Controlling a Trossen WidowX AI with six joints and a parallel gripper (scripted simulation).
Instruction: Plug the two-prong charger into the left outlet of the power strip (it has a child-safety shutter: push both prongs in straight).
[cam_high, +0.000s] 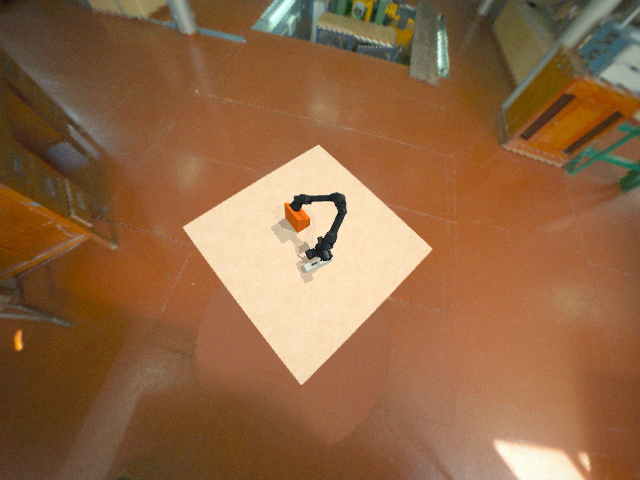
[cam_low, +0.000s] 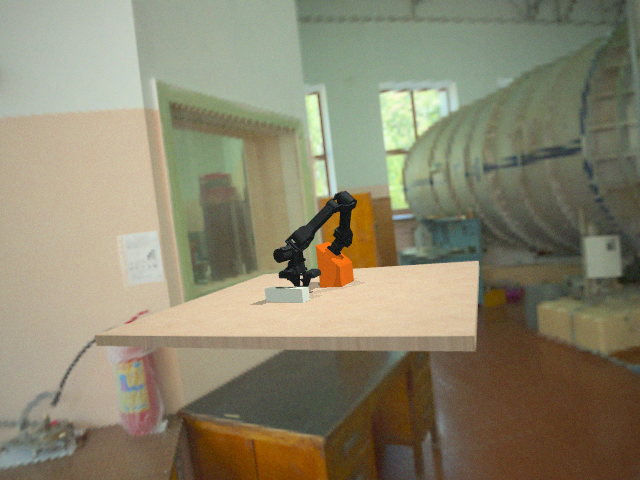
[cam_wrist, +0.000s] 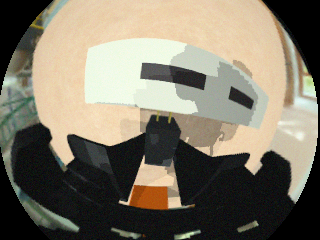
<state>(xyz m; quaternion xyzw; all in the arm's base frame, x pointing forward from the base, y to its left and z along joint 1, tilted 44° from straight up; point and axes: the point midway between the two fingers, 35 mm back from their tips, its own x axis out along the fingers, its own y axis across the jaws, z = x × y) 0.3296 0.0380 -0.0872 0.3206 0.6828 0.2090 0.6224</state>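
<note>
A white power strip lies on the table; the wrist view shows two dark outlets in its top, the left outlet and the smaller-looking right outlet. My gripper is shut on the black charger. The charger's two thin gold prongs point away from the fingers. In the wrist view they appear at the strip's near long edge, below the left outlet and outside it. Their height over the strip cannot be told. In the top view the arm hides the fingertips.
The orange base block carries the arm and stands behind the strip in the exterior view. The square light wooden table top ends at plain edges. Shadows of the arm fall across the strip's right part.
</note>
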